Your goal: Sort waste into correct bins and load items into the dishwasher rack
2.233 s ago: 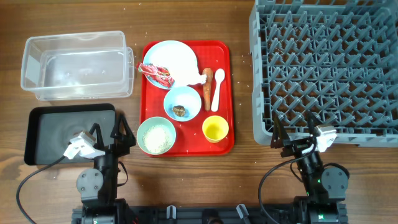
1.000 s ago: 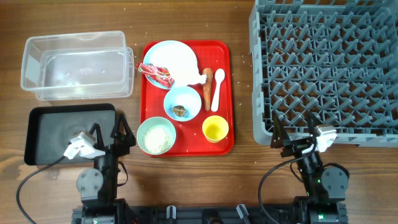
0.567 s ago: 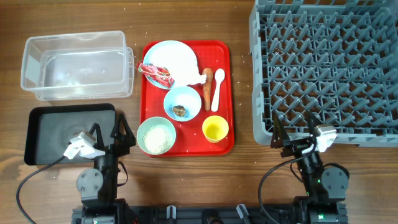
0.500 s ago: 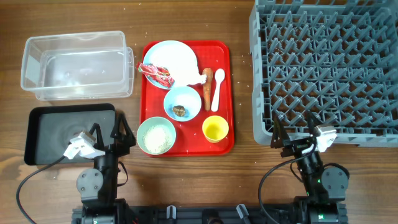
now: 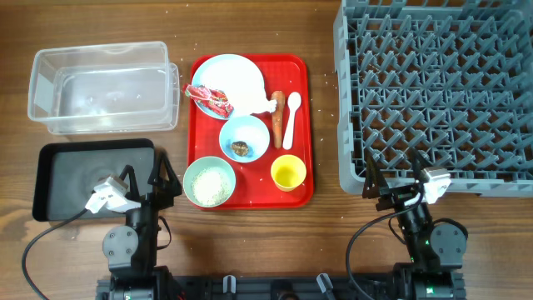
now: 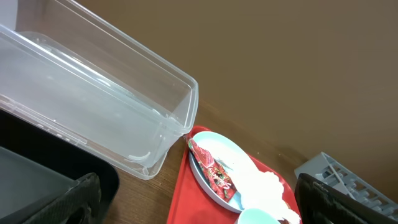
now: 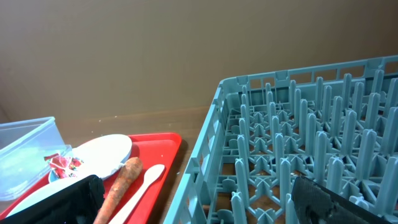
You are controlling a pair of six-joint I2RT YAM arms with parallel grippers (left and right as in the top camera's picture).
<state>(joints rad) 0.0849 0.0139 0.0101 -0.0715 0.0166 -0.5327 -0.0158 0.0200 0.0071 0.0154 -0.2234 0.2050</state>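
Red flat tray (image 5: 301, 125) at the centre of the wooden table (image 5: 250, 242), carrying:
- Pale blue plate (image 5: 229, 77) at the far end. Red-and-white wrapper (image 5: 210, 97) on its left rim; print too small to read. Crumpled white napkin (image 5: 254, 102) on its near right edge.
- Orange-brown stick (image 5: 278, 119) and white spoon (image 5: 291, 119), side by side to the right of the plate; the stick touches the napkin.
- Middle bowl (image 5: 244, 133), pale blue, holding a small brown lump (image 5: 241, 149).
- Near-left bowl (image 5: 209, 171), pale blue, filled with white grains (image 5: 210, 187).
- Small yellow cup (image 5: 288, 173) at the near right corner.

Clear plastic tub (image 5: 100, 92), far left. Black tray (image 5: 75, 162) just in front of it. Grey grid rack (image 5: 433, 83) with upright pegs, right side, well apart from the bins.

Left gripper (image 5: 146, 171): jaws spread, holding nothing, between the black tray and the near-left bowl. Right gripper (image 5: 391, 171): jaws spread, holding nothing, at the rack's near edge.
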